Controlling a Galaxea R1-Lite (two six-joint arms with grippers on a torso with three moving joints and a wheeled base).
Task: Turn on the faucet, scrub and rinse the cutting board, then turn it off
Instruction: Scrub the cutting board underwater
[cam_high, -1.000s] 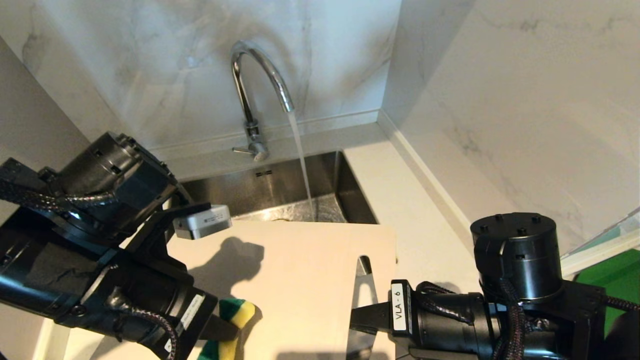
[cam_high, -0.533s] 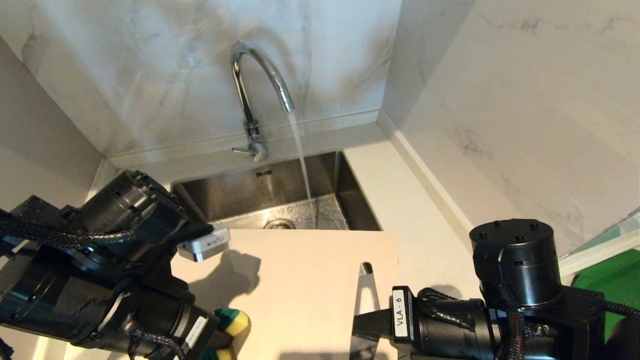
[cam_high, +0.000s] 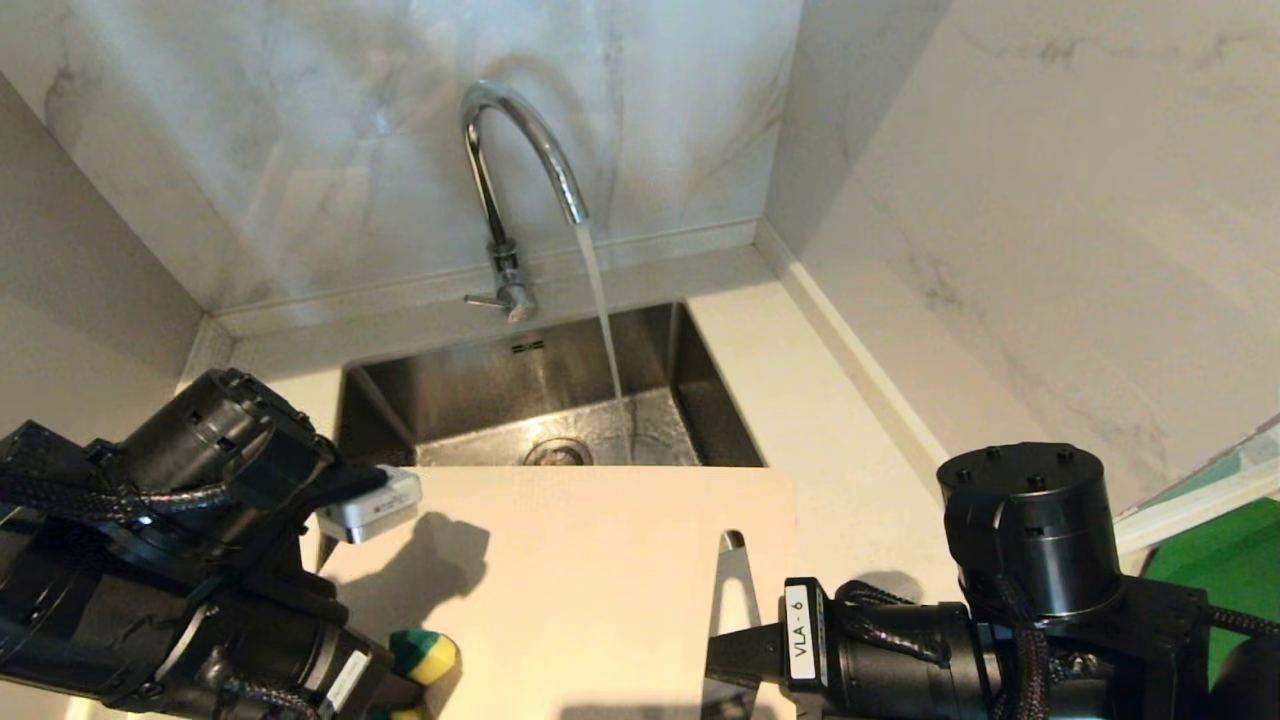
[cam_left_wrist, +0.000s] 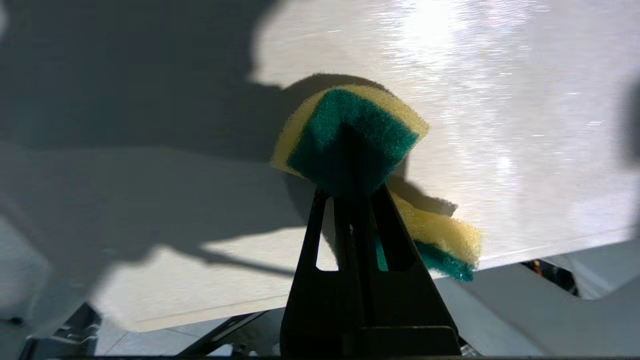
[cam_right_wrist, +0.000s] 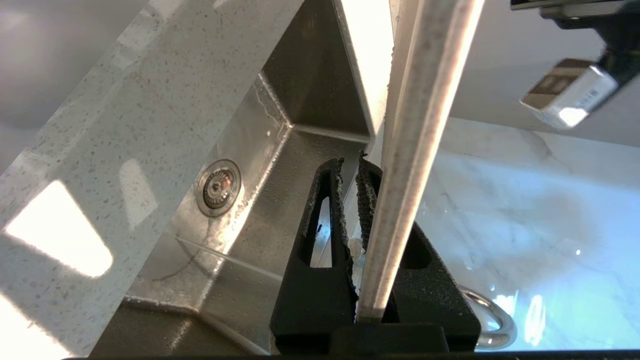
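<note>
Water runs from the faucet (cam_high: 520, 170) into the far sink (cam_high: 440, 400). Cutting board (cam_high: 580, 590) is held over the sink's near edge. Head view shows both grips; the left wrist view shows the left gripper (cam_left_wrist: 352, 192) clamped on a yellow-green sponge (cam_left_wrist: 350, 135) against the board, and the right wrist view shows the right gripper (cam_right_wrist: 350, 172) pinching the board's edge
</note>
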